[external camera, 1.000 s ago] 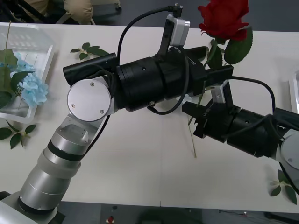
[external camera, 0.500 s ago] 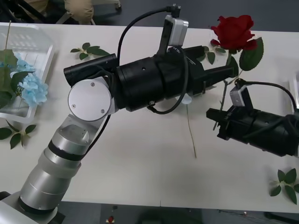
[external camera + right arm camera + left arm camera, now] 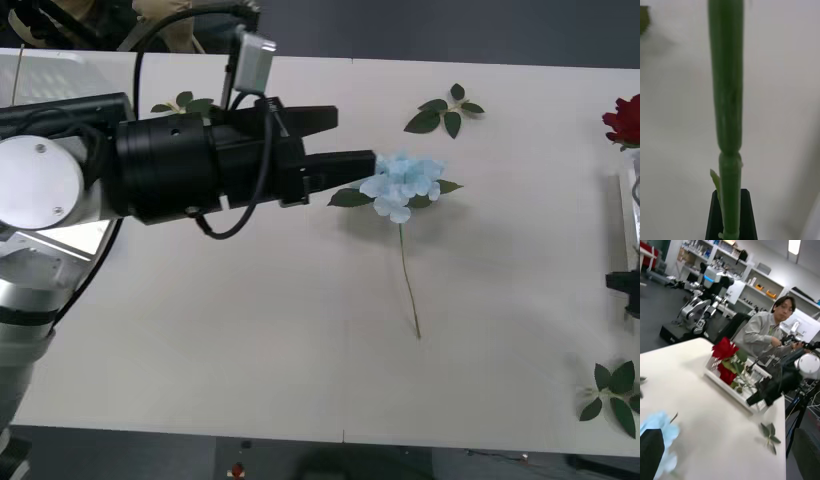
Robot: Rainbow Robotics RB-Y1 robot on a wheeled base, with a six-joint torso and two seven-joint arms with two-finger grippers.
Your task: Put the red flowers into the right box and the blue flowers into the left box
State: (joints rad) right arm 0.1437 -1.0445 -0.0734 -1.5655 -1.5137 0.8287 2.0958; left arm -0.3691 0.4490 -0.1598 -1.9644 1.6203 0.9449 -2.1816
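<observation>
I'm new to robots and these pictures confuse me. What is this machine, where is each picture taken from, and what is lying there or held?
It is a two-armed robot sorting artificial flowers. The wide picture looks down from above its arms onto a white table. The big black left gripper, jaws open, points at a blue flower lying flat. Loose leaf sprigs lie around.

The other two pictures come from wrist cameras. The right wrist view shows the right gripper, jaws shut on a green stem, apparently that of the red rose at the table's right edge. The left wrist view looks across the table to the right box, with a second rose seemingly inside.
</observation>
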